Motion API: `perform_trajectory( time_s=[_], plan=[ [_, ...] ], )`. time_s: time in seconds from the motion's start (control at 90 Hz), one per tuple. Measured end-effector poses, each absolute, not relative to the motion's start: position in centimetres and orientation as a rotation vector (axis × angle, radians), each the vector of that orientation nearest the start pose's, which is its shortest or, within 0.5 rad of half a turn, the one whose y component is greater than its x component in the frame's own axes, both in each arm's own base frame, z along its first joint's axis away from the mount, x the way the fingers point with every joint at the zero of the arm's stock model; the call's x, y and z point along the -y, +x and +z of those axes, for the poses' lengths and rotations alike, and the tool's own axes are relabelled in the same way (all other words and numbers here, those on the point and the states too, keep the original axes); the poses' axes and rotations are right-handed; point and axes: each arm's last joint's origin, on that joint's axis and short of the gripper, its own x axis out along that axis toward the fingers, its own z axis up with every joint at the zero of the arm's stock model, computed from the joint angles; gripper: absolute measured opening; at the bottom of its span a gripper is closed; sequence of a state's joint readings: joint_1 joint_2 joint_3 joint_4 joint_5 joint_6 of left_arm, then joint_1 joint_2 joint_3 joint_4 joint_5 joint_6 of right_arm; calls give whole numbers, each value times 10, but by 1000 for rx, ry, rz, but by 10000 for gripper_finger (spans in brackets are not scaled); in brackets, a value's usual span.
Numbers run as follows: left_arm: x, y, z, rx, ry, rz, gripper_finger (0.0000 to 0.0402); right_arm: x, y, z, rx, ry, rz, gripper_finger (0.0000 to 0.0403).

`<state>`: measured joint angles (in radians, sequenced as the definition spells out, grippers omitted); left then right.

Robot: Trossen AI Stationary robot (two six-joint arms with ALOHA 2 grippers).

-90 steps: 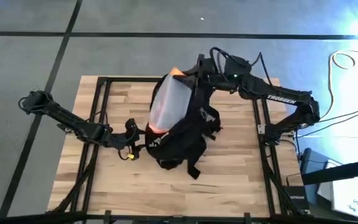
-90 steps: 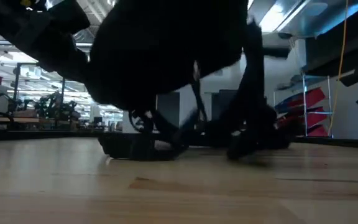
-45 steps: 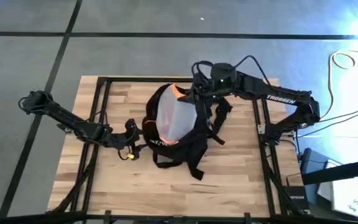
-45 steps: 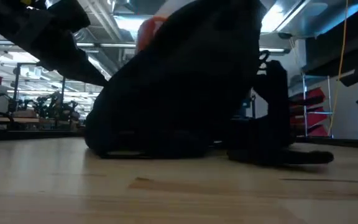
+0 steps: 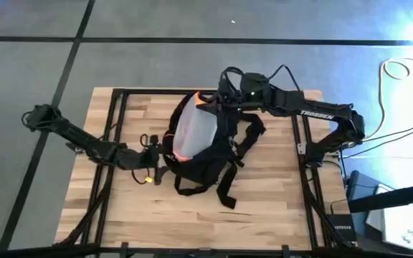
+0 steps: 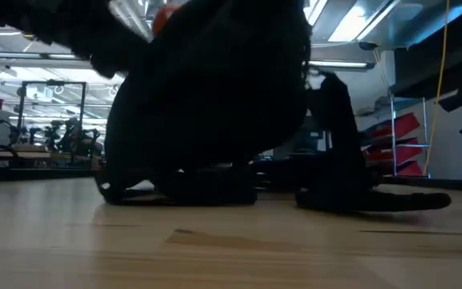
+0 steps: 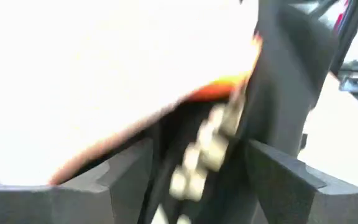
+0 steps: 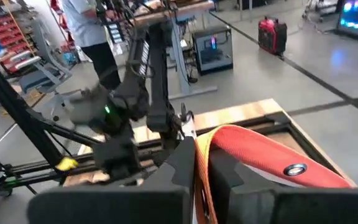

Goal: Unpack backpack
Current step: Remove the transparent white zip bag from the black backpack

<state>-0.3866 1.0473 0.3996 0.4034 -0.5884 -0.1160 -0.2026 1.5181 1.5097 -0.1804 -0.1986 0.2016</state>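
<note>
Table [image 5: 264, 208]: light wood slats, black frame around it. Backpack [image 5: 210, 154]: black, lying at the table's centre, long axis running from near-left to far-right; straps [image 5: 228, 188] trail toward the near edge. Its outer panel is pale with an orange rim [image 8: 253, 149]. Right gripper [image 5: 217, 102]: at the backpack's far end, fingers closed narrowly on the orange rim. Left gripper [image 5: 162, 154]: at the backpack's near-left end, fingers [image 7: 278, 180] set apart with the pack's fabric between them; a firm hold cannot be confirmed.
</note>
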Motion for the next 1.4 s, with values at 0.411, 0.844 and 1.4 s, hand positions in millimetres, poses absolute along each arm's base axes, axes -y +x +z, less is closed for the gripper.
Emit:
perform_trajectory(
  time_s=[0.411, 0.844, 1.4],
  plan=[
    [72, 198, 215, -164, 284, 347, 239, 66, 354, 393, -221, 252, -2, 0],
    [78, 185, 205, -293, 504, 613, 239, 66, 353, 392, -236, 255, 1, 0],
    [82, 176, 196, -304, 460, 693, 239, 66, 353, 391, -241, 255, 4, 0]
  ],
)
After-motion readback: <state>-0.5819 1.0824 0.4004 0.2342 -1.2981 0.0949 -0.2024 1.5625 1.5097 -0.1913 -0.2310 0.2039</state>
